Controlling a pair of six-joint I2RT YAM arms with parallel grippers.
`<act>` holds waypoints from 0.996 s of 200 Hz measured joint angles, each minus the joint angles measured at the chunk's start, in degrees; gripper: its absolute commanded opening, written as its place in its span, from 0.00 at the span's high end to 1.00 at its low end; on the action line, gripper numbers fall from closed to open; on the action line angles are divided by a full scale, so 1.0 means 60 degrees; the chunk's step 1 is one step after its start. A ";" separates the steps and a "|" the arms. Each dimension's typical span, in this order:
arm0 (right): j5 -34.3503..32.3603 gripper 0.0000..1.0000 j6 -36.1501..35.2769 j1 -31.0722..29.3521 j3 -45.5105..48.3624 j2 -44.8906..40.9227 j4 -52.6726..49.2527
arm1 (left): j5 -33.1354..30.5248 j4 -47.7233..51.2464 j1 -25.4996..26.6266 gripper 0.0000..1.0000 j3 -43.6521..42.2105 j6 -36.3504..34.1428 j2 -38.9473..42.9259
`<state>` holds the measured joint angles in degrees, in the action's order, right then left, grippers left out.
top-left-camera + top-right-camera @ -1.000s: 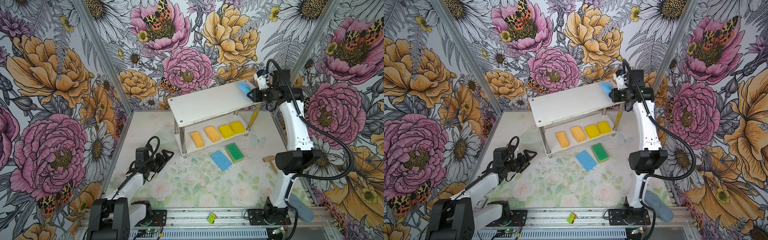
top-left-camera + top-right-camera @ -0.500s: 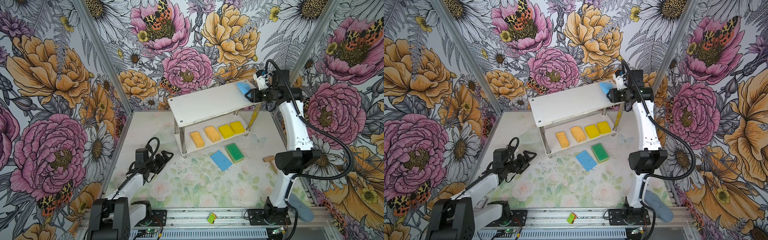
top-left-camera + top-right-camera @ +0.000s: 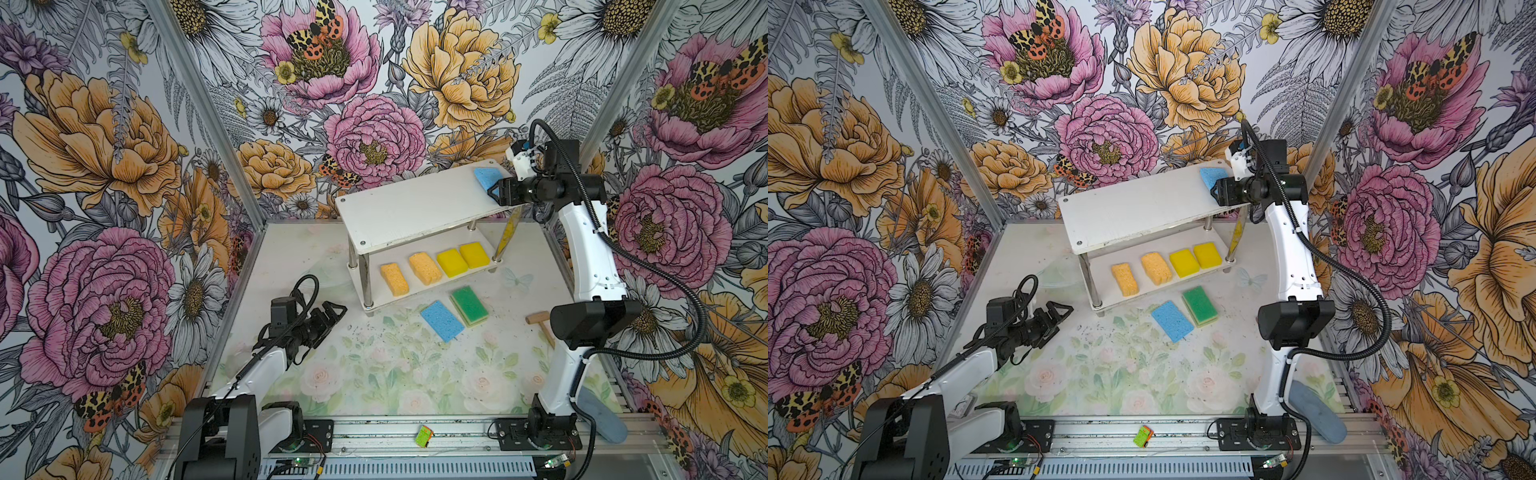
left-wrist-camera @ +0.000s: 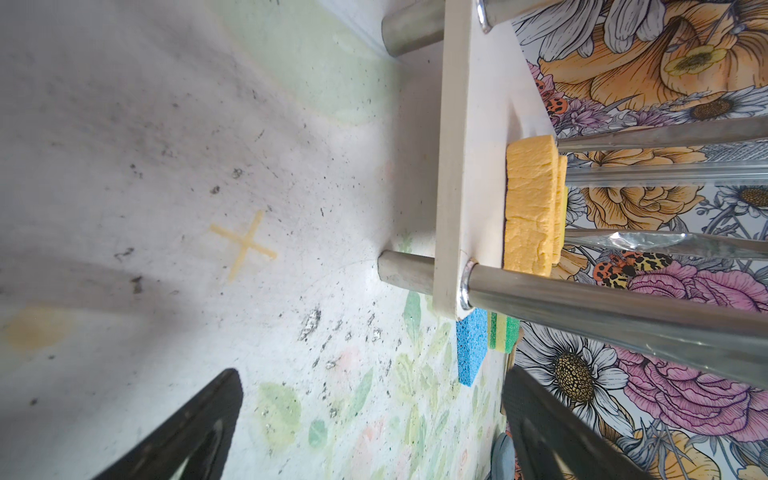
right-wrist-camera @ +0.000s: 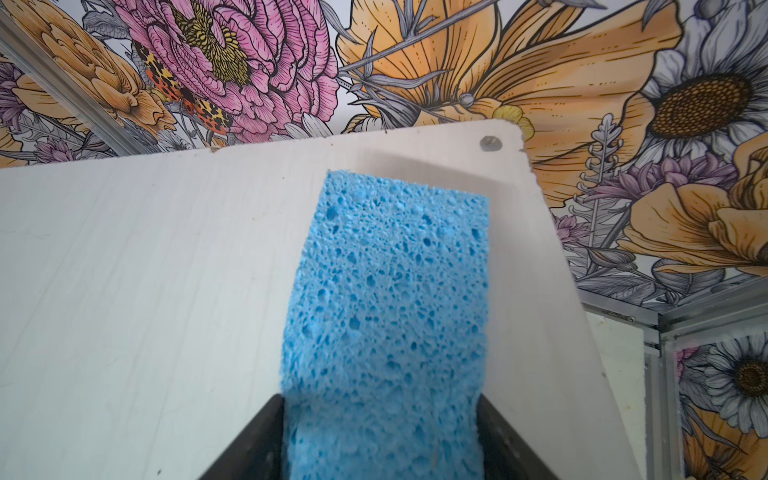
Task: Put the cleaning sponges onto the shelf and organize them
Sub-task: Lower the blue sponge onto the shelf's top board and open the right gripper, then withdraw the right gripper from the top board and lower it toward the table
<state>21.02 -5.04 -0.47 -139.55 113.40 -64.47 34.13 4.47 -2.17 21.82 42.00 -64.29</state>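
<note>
Floral-papered walls on three sides; pale flower-print table (image 3: 374, 374), scuffed and speckled

Shelf (image 3: 415, 208) stands at the back of the table. A blue sponge (image 3: 483, 178) lies flat at the right end of its top board, near the back corner. The right gripper (image 3: 496, 193) covers the sponge's near end in both top views. The wrist view cuts that end off at the frame edge. There the black fingers (image 5: 257, 449) stand apart, one along each long edge of the sponge. Whether they press it cannot be told.

Lower tier: two orange-yellow sponges (image 3: 395, 279), then two yellow sponges (image 3: 452, 262), all in one row. On the table in front lie a second blue sponge (image 3: 441, 321) and a green-topped sponge (image 3: 469, 305), side by side.

Mallet (image 3: 540, 323) is partly hidden behind the right arm.

Left gripper (image 3: 332, 318) is low over the table, left of the shelf, jaws wide, holding nothing.

Against the frames a second back: both arms and every sponge sit as they did in the top views; no shift made out
</note>
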 measured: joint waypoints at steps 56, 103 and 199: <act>-0.0062 0.23 -0.0517 0.0000 0.0000 -0.0022 0.0000 | 0.0000 0.0000 -0.0007 0.01 0.0000 -0.0004 0.0000; -0.0117 0.21 -0.1067 0.0004 0.0000 -0.0113 0.0000 | 0.0000 0.0000 -0.0018 0.01 0.0000 -0.0004 0.0000; 0.0251 0.11 -0.1749 0.0000 0.0047 -0.0776 -0.0004 | 0.0000 0.0000 -0.0018 0.01 -0.0033 -0.0025 0.0000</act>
<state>22.52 -15.53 -0.47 -139.26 108.75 -64.49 34.13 4.47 -2.28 21.63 41.85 -64.29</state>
